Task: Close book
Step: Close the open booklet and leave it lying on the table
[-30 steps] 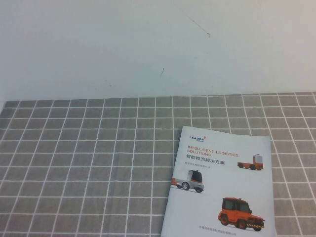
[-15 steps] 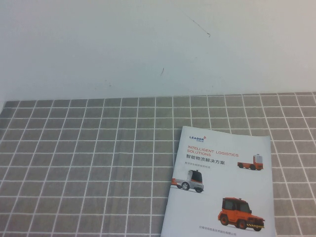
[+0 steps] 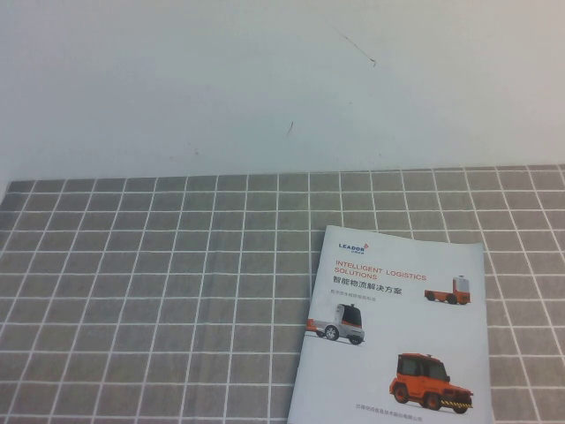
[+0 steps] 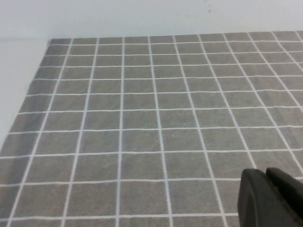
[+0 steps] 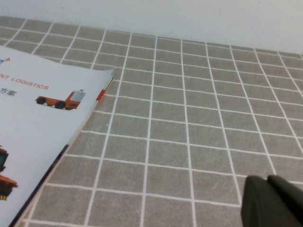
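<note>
The book [image 3: 397, 327] lies shut and flat on the grey checked cloth [image 3: 177, 291], front right in the high view. Its white cover shows orange and white vehicles and the words "Intelligent Logistics Solutions". The right wrist view shows the book [image 5: 42, 118] too, its corner resting on the cloth. Neither arm appears in the high view. My right gripper [image 5: 266, 180] hovers over bare cloth well to the side of the book, its two black fingers pressed together and holding nothing. My left gripper [image 4: 265, 173] is over bare cloth [image 4: 142, 118] with its fingers together and empty; the book is outside its view.
The checked cloth ends at a plain white surface [image 3: 265, 88] at the back and along its left edge [image 4: 19, 71]. Nothing else lies on the cloth.
</note>
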Controlling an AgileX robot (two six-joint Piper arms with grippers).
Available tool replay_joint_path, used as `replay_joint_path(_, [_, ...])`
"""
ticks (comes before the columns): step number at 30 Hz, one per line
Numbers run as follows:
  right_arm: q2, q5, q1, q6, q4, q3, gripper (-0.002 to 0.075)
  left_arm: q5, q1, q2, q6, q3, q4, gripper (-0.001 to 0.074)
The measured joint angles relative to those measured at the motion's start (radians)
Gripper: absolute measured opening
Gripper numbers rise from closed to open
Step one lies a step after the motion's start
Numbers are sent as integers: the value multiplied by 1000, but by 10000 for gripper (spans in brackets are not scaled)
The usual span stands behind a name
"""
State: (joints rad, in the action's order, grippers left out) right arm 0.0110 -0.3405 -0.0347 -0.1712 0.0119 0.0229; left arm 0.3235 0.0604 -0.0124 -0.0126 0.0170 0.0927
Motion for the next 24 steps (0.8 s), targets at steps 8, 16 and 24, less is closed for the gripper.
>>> replay_joint_path(8, [0, 0, 0, 0, 0, 0, -2, 2, -77, 0, 0, 0, -1, -2])
replay_joint_path(16, [0, 0, 0, -6, 2, 0, -2, 2, -77, 0, 0, 0, -1, -2])
replay_joint_path(24, [0, 0, 0, -10, 2, 0, -2, 2, -77, 0, 0, 0, -1, -3])
